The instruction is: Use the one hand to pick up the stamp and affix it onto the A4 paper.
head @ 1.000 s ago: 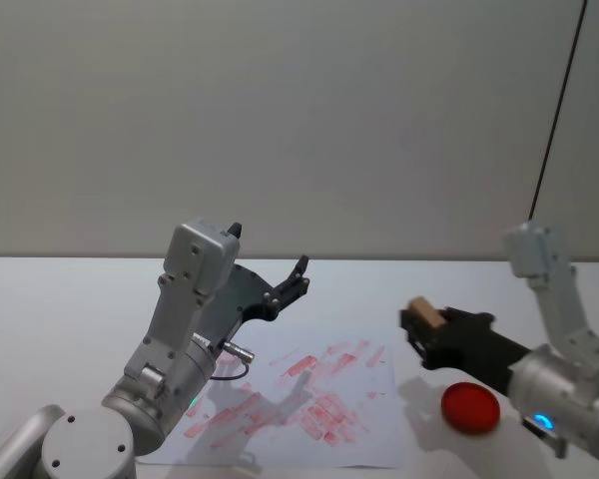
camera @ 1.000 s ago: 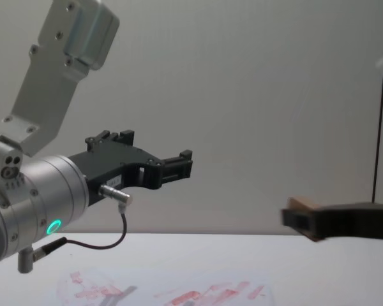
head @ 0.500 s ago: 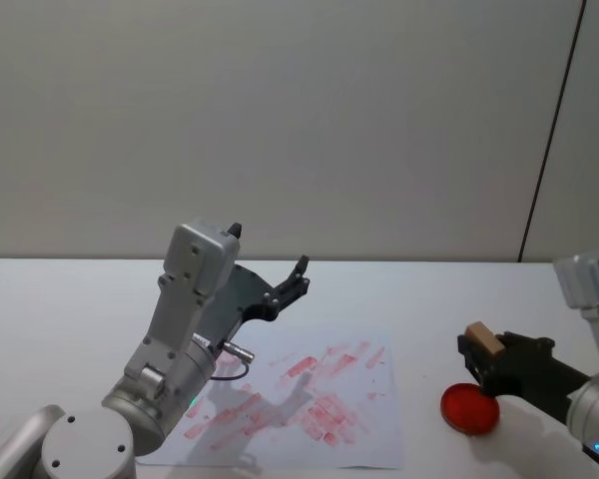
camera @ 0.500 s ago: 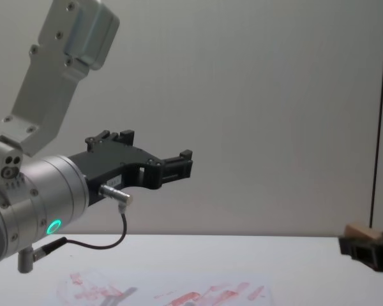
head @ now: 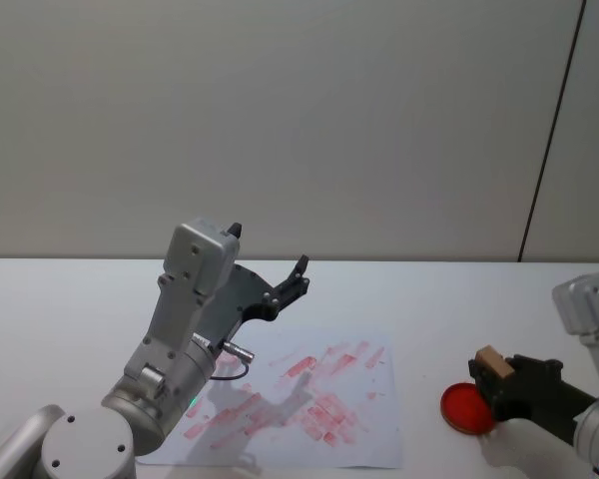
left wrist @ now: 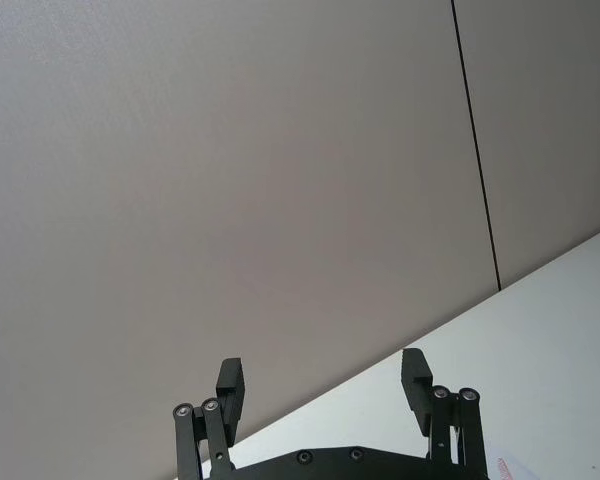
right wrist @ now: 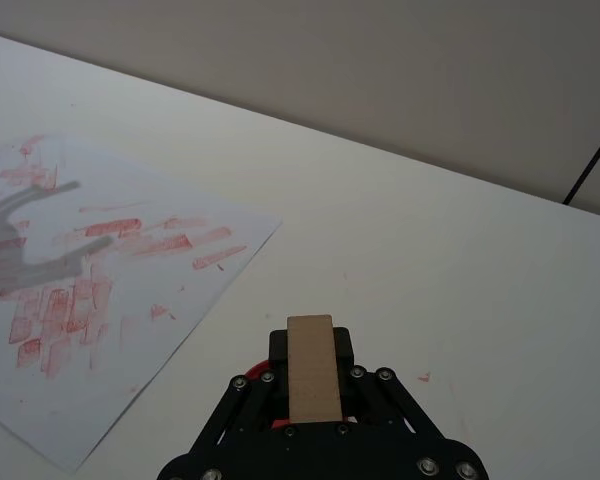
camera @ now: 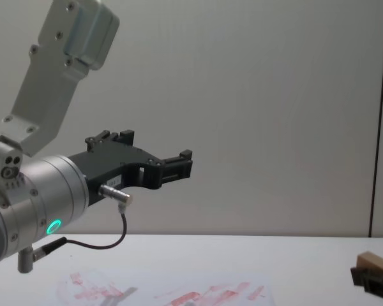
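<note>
Head view shows the white bench carrying the A4 paper, a white sheet smeared with red prints, lying left of centre as it did a second ago. Above its left part the left gripper hangs raised and unchanged, its fingers spread wide with nothing between them. At the right edge the right gripper has drawn back and sunk lower than a second ago, from over the paper's right border to a spot over the red ink pad, well clear of the sheet. Its fingers are closed on the stamp, the tan wooden block, gripped at both sides.
</note>
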